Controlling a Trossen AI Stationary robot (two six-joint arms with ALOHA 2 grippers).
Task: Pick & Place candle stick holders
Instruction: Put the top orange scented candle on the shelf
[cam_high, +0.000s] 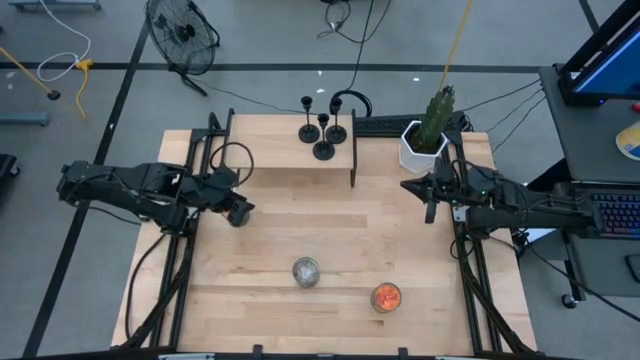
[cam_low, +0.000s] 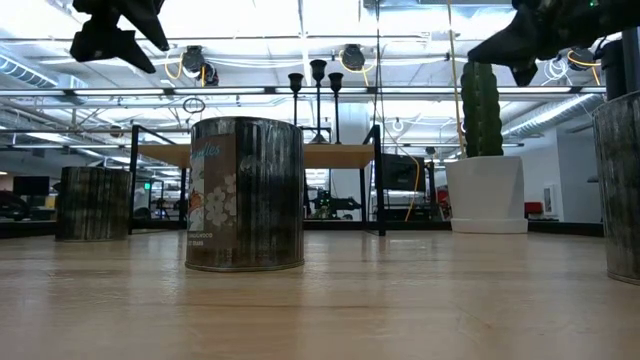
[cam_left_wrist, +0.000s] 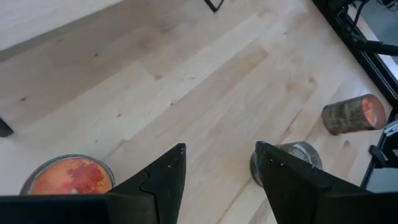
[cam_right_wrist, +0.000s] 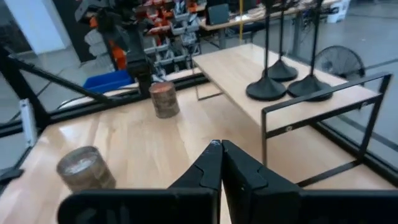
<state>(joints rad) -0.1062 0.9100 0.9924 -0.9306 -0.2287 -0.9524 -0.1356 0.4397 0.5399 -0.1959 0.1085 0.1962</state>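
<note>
Black disc-based candle stick holders (cam_high: 322, 128) stand on wooden shelf (cam_high: 290, 150).

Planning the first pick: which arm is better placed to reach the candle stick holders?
Probably right: the right gripper hangs nearer the candle stick holders on the shelf than the left gripper.

Open middle of the counter, crowded far edge

The pale wooden counter (cam_high: 330, 225) lies bare across its middle, between the two arms. The three black disc-based candle stick holders (cam_high: 322, 128) stand close together on a raised wooden shelf with a black metal frame (cam_high: 290, 152) at the far edge; the frame's upright (cam_high: 353, 150) walls their right side. Just right of it stands a white pot with a green cactus (cam_high: 424, 140). Near the front, a silver can (cam_high: 306, 271) and an orange-filled jar (cam_high: 386, 297) sit apart with a gap between them.
</note>
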